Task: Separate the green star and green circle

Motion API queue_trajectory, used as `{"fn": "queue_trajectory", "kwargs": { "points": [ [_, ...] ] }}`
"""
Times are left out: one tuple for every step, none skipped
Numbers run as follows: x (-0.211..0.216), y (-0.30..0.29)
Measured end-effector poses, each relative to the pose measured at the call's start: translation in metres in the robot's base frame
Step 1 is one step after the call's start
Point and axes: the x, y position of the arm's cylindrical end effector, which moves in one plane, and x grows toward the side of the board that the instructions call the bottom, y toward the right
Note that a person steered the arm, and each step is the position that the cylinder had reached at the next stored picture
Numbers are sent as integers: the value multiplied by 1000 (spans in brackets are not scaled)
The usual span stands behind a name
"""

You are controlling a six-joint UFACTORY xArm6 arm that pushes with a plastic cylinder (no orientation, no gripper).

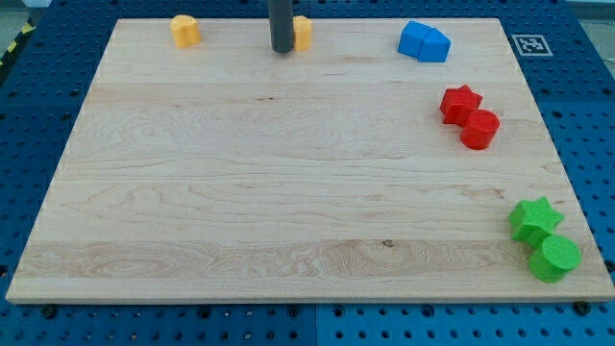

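Observation:
The green star (534, 218) lies near the view's bottom right corner of the wooden board (288, 173). The green circle (554, 258) sits just below and right of it, touching it. My tip (282, 49) is at the view's top centre, far from both green blocks, right beside an orange block (303, 33) on its right.
A second orange block (184, 31) lies at the top left. Two blue blocks (425, 41) sit together at the top right. A red star (460, 103) and a red circle (479, 129) touch at the right side. A fiducial marker (529, 44) is at the top right corner.

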Motion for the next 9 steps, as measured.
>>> {"fn": "queue_trajectory", "kwargs": {
  "points": [
    [-2, 0],
    [-2, 0],
    [35, 5],
    [74, 32],
    [88, 77],
    [97, 103],
    [99, 105],
    [100, 105],
    [112, 105]
  ]
}}
